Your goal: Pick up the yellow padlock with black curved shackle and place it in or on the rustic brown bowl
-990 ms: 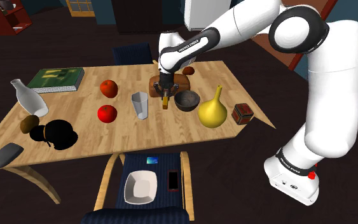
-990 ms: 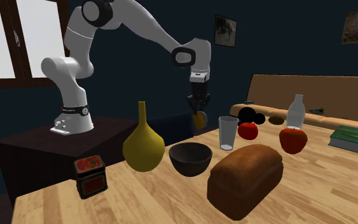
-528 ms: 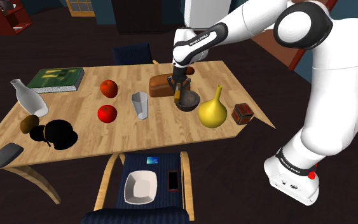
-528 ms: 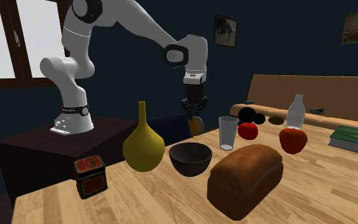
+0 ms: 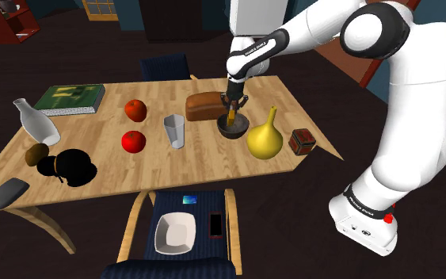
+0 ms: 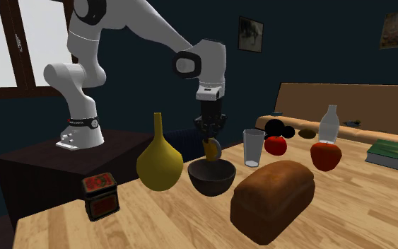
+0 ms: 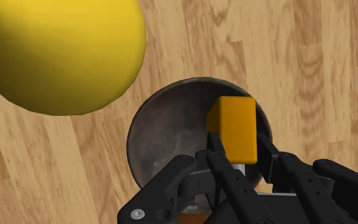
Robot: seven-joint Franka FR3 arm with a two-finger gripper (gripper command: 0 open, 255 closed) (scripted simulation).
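Wrist view: grips the yellow padlock [image 7: 233, 124] by its two sides in the claw [image 7: 238, 156], black fingers closed against it, and hangs it straight over the hollow of the dark brown bowl [image 7: 152, 127], just beside a big yellow gourd-shaped vase [image 7: 56, 51]. Second exterior view: points the claw straight down and holds the padlock just above the bowl's rim, seemingly clear of it, with a brown bread loaf [image 6: 271, 198] near the bowl and a clear glass [image 6: 253, 147] behind. Shoulder view: reaches over the wooden counter [image 5: 94, 143] to the bowl, which stands between loaf and vase.
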